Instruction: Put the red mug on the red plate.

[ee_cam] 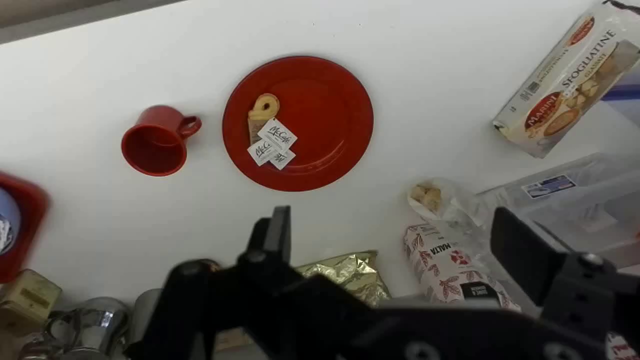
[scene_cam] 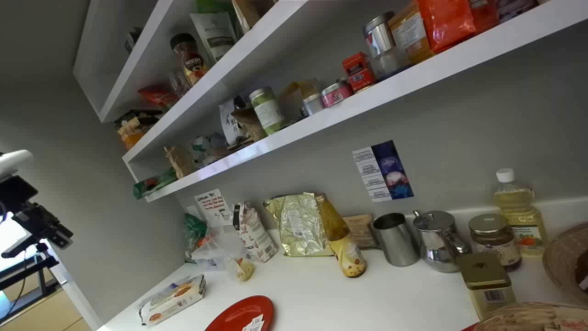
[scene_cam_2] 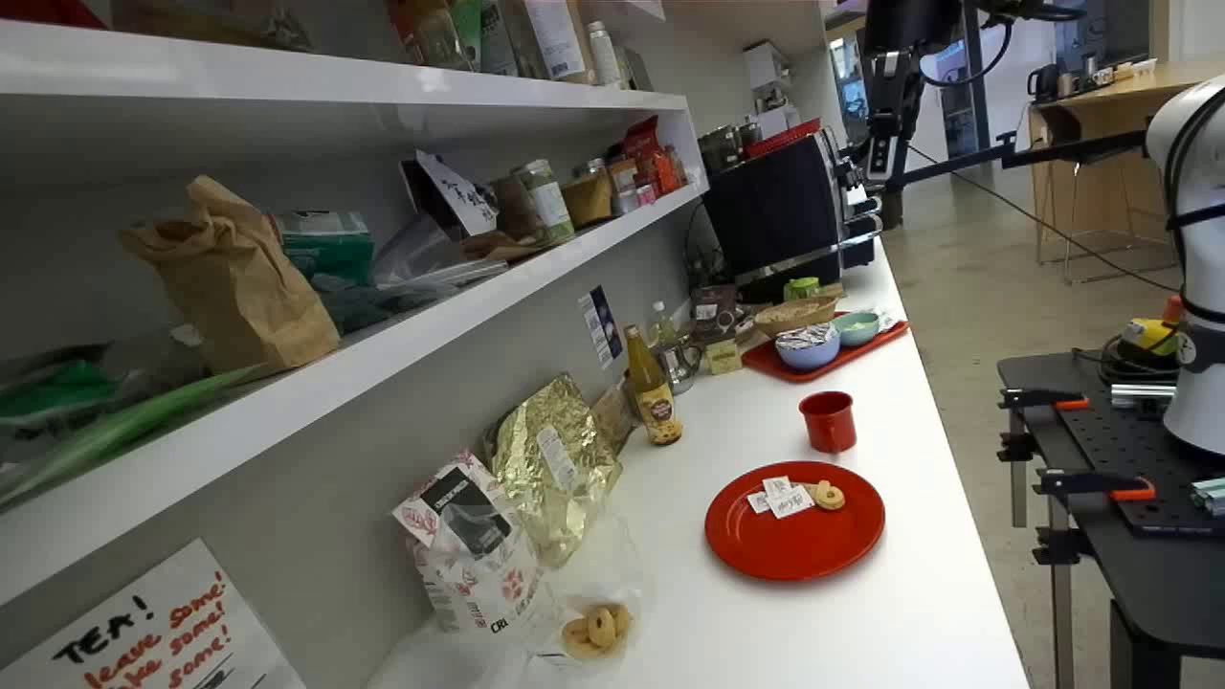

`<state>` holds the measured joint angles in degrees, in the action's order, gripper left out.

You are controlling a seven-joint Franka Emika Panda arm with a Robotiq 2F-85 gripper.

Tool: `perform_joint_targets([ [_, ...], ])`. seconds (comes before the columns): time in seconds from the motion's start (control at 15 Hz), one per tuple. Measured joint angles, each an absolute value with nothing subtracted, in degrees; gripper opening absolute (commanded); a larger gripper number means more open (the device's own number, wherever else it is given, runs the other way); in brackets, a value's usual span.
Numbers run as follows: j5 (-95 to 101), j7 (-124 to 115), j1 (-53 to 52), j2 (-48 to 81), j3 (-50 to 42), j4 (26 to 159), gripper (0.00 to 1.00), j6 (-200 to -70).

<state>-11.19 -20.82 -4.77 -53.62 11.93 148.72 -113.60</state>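
While black two-finger hand (ee_cam: 391,220) hangs with jaws spread, pinching nothing, glossy red cylindrical mug (ee_cam: 156,140) stands upright on white tabletop (ee_cam: 430,90), near round glossy red plate (ee_cam: 325,115), handle (ee_cam: 196,128) toward plate. Mug outside hand's gap, toward wrist view's left edge; sideways travel likely needed.

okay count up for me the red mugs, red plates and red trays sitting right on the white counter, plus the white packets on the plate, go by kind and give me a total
Mug: 1
Plate: 1
Tray: 1
Packets: 3 that show
Total: 6
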Motion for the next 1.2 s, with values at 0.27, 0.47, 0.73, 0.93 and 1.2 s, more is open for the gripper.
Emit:
perform_joint_targets([
  [0.27, -11.2, -20.8, -4.8, -53.6, 11.9, 148.7, 1.0, -113.6],
  [0.47, -11.2, -20.8, -4.8, -53.6, 11.9, 148.7, 1.0, -113.6],
  [0.73, -11.2, -20.8, -4.8, -53.6, 11.9, 148.7, 1.0, -113.6],
  [0.93, -11.1, -20.8, -3.8, -53.3, 11.9, 149.1, 1.0, -114.0],
  [1.2, -10.5, -20.8, -0.3, -51.3, 11.5, 151.2, 1.0, -116.5],
])
